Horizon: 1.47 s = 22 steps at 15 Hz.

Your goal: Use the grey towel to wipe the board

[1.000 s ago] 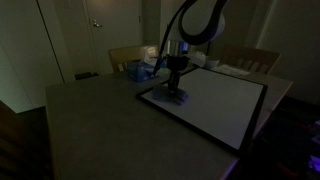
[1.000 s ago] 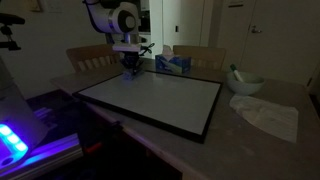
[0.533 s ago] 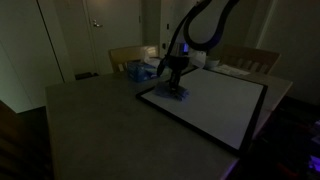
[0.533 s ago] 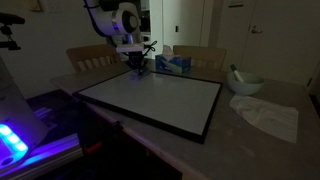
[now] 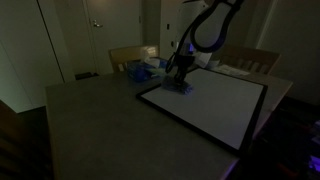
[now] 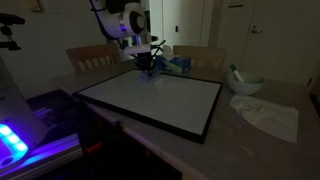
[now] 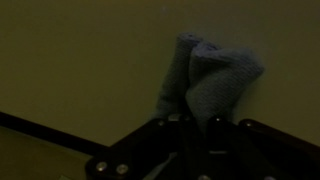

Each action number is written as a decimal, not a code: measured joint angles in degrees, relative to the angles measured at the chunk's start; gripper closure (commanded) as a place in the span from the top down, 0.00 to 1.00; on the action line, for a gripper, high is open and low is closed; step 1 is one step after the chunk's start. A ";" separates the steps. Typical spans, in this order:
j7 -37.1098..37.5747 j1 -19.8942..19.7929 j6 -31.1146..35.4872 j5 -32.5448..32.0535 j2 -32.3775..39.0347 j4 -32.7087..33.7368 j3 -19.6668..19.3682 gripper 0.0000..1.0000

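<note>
The white board (image 5: 215, 103) with a dark frame lies flat on the table; it also shows in the other exterior view (image 6: 160, 97). My gripper (image 5: 181, 82) points down over the board's far edge and is shut on the grey towel (image 7: 208, 76), which it presses on the board surface. The gripper also shows in an exterior view (image 6: 146, 68). In the wrist view the towel bunches up between the dark fingers (image 7: 195, 125) against the pale board. The scene is dim.
A blue tissue box (image 6: 175, 63) stands just behind the board. A bowl (image 6: 245, 84) and a white crumpled cloth (image 6: 265, 115) lie on the table beside the board. Wooden chairs (image 5: 128, 58) stand behind the table.
My gripper has slid with the towel along the board's far edge, away from the corner, toward the tissue box side.
</note>
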 measured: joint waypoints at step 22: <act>9.52 3.77 0.68 -11.75 1.25 0.18 -13.86 0.02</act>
